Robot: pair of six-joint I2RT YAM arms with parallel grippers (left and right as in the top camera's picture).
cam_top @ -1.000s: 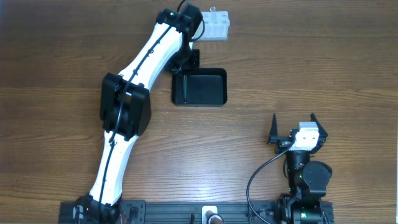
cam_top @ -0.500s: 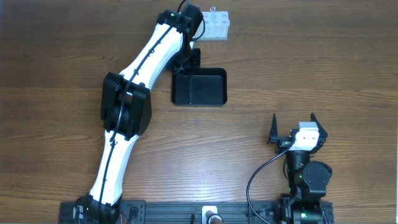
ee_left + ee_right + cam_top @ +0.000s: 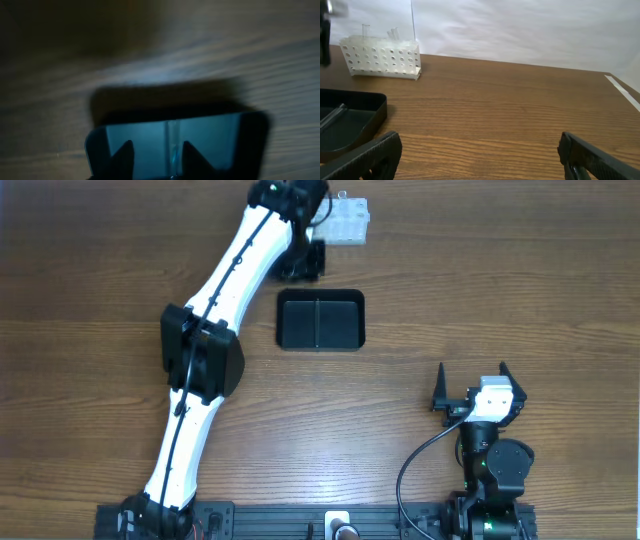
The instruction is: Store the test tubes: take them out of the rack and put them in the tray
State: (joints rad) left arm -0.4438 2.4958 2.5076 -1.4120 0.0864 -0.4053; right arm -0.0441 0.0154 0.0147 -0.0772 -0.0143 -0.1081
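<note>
The white test tube rack (image 3: 345, 220) stands at the far edge of the table, with a few clear tubes (image 3: 412, 22) upright in it. In front of it sits the black tray (image 3: 355, 320), and one clear tube (image 3: 317, 320) lies along its middle. My left gripper (image 3: 307, 260) hangs between rack and tray. In the left wrist view it is open (image 3: 155, 150) above the tray (image 3: 250, 145), with the tube (image 3: 172, 135) lying below and nothing held. My right gripper (image 3: 474, 385) stands open and empty near its base, far from both.
Bare wooden table surrounds the tray and rack. The left arm's white links (image 3: 215, 300) stretch diagonally across the left half. A white wall (image 3: 530, 30) rises behind the table's far edge.
My left gripper has lifted off the tray's left part and moved back toward the rack. A tube now shows lying in the tray. The right arm has kept still.
</note>
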